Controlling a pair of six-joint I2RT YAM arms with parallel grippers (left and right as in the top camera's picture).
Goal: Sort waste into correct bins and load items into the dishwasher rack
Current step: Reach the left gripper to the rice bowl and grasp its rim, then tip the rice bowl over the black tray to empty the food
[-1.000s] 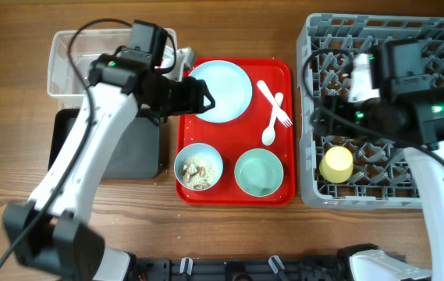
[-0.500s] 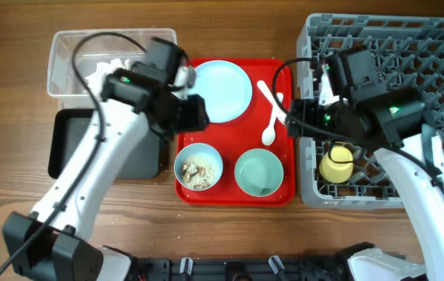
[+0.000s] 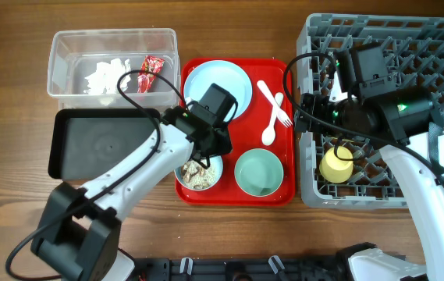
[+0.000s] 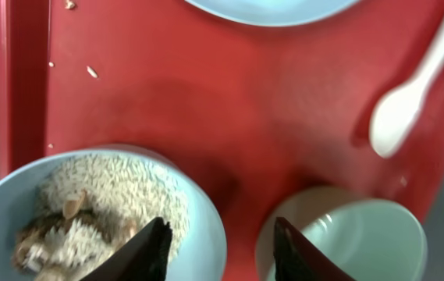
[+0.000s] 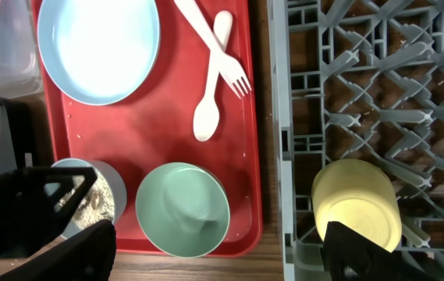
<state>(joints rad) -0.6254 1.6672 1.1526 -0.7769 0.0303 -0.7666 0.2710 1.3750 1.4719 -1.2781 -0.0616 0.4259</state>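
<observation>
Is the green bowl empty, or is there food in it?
Empty. The mint-green bowl shows only its smooth, bare inside, while the pale blue bowl beside it holds the food scraps.

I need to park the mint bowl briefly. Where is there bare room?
The black tray-bin is bare inside, and bare wood lies left of it. The rack is free along its far rows. The red tray is crowded: plate, cutlery, two bowls, left claw above.

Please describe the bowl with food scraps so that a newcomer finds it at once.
Find the flat red plastic tray beside the large grey plastic rack. Two bowls sit along its near edge. The pale blue round bowl is the left one; unlike the empty mint-green bowl, it holds brownish-white scraps.
</observation>
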